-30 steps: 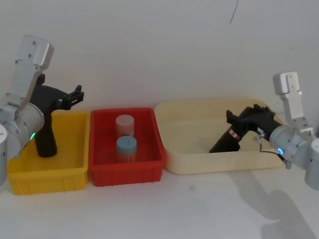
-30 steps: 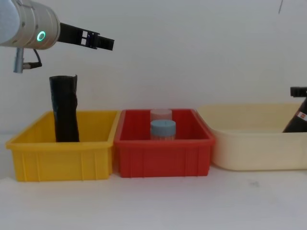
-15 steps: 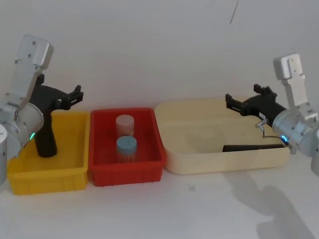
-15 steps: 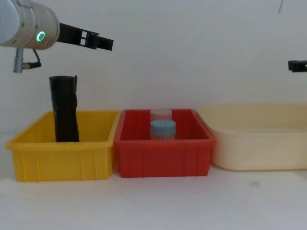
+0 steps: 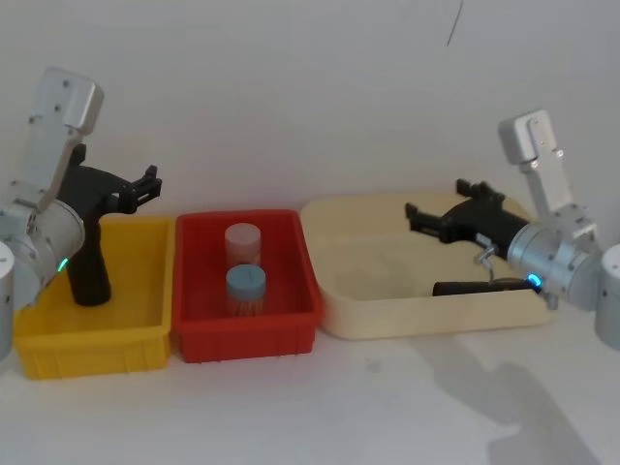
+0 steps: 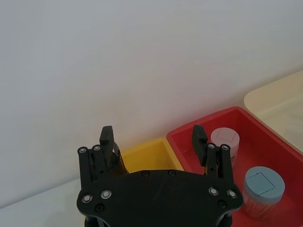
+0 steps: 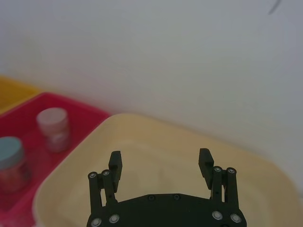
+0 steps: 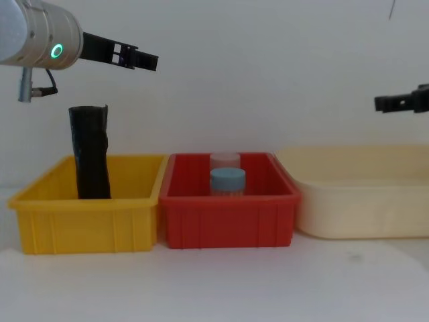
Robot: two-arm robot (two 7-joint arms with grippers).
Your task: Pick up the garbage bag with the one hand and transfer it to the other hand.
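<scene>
The garbage bag (image 5: 470, 288) lies flat on the floor of the cream tub (image 5: 387, 325), near the tub's front right wall, with no gripper touching it. My right gripper (image 5: 436, 215), on the blue-ringed arm, hovers open above the tub and points toward the middle; nothing sits between its fingers (image 7: 115, 163). In the chest view the right gripper (image 8: 385, 102) comes in from the right edge, well above the tub's rim. My left gripper (image 5: 147, 184), on the green-ringed arm, is open and empty, held high over the yellow bin (image 5: 87, 344).
A plain wrinkly black roll (image 8: 90, 154) stands upright in the yellow bin. The red bin (image 5: 242, 329) between yellow bin and tub holds a pink-lidded jar (image 5: 243, 240) and a blue-lidded jar (image 5: 245, 286). Bare white tabletop lies in front of the bins.
My right gripper let go of the garbage bag, which dropped flat into the cream tub. The gripper then rose and swung left over the tub. The left arm stayed still.
</scene>
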